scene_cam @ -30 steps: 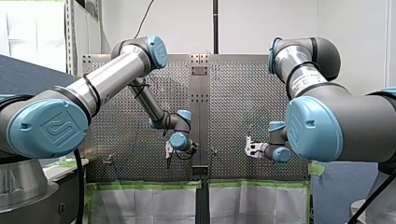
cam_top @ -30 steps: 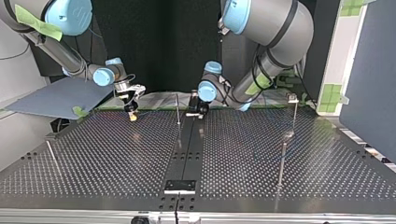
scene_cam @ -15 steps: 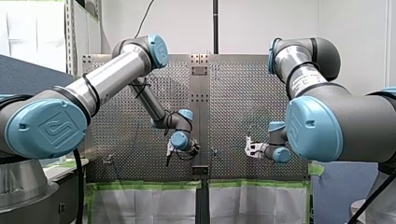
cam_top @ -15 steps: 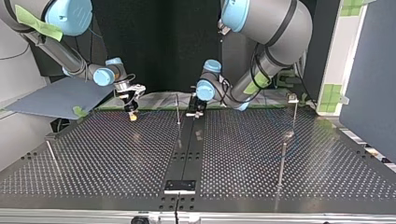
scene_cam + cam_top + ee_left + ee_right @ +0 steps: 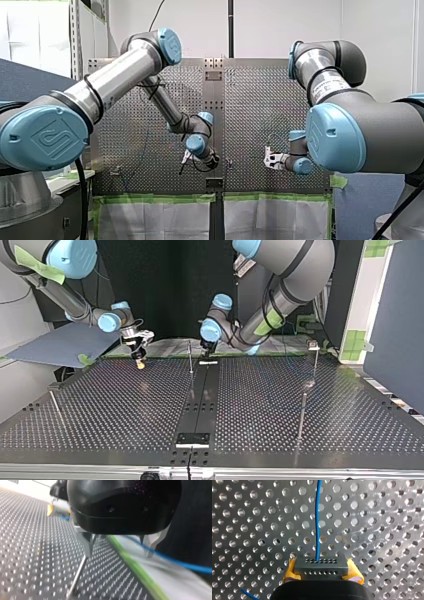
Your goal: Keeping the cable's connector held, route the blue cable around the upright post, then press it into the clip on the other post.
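Bare middle, thin posts, one cable

The table [image 5: 250,405] is bare across its middle. A centre post [image 5: 190,357] and a clip post [image 5: 315,362] stand by the edge nearest the arms, with a third post [image 5: 301,415] near one side edge and a fourth post [image 5: 56,407] well in from the other. The blue cable [image 5: 175,561], from the connector [image 5: 321,565] clamped in my right gripper [image 5: 322,571], passes my left gripper's [image 5: 118,555] spread fingers, beside the centre post.
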